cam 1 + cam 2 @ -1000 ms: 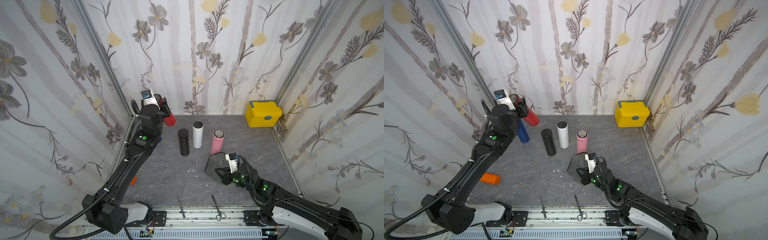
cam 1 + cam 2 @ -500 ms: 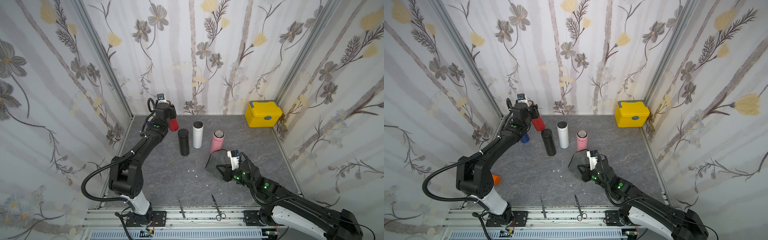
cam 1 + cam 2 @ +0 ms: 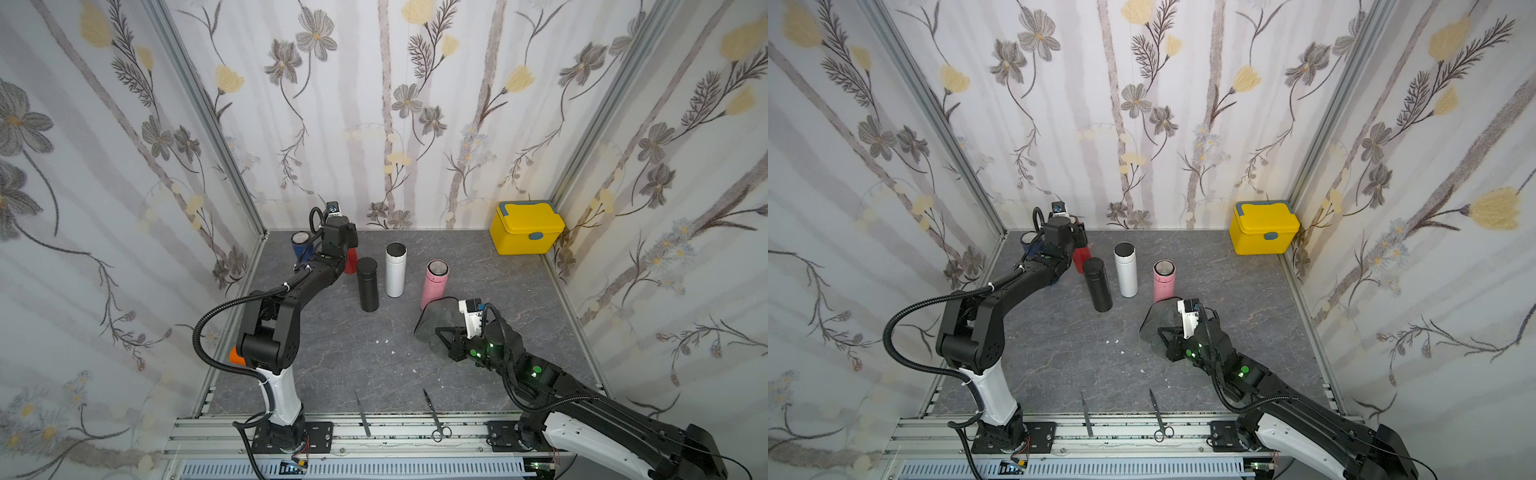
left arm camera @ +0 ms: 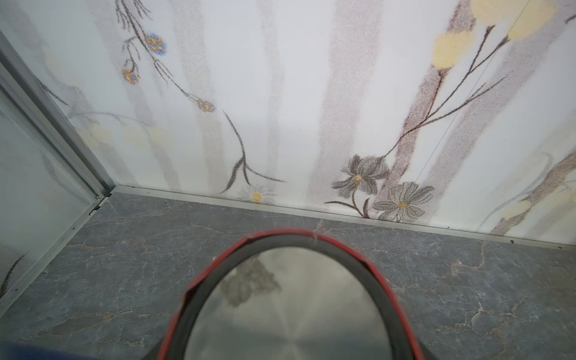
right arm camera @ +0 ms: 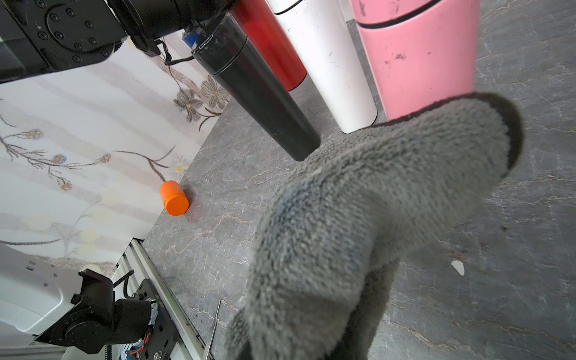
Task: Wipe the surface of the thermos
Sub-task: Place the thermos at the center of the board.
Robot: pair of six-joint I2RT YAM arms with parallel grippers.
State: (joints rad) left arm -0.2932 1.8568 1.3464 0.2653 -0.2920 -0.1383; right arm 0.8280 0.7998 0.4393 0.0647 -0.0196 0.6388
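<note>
Apparently upright, red thermos, axis vertical.

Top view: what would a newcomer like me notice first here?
Probably the black bottle, white bottle and pink bottle standing in a row in the middle. Next, the fluffy grey cloth clamped in the right gripper just in front of the pink one, and the bright yellow box in the far right corner.

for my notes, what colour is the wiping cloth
Grey cloth, clearest in the right wrist view.
</note>
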